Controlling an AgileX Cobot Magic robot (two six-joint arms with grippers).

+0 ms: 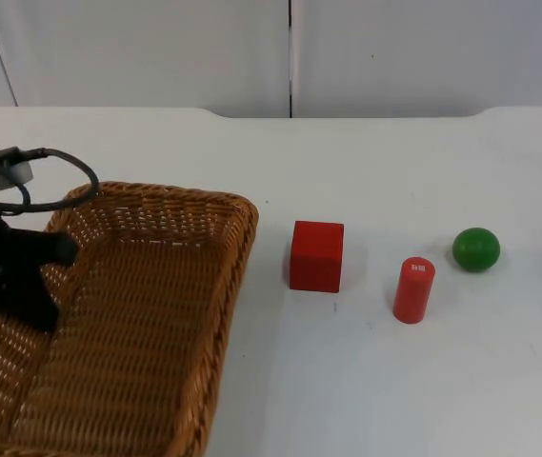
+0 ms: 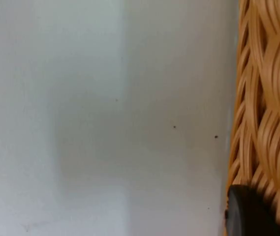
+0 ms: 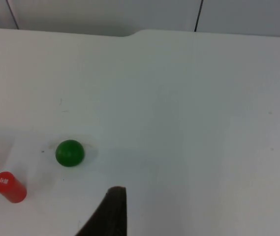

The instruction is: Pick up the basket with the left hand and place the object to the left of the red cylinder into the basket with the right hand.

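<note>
While left gripper sits at basket rim, finger state can't tell.
Red cube at 9 o'clock of red cylinder, green ball at 2; right gripper waits, fingers unclear.

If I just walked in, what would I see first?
Probably the big brown woven wicker basket at the table's left, with the left end effector at its left rim. Next, three bright toys on the white table: a red cube, a red cylinder right of it, and a green ball farthest right.
</note>
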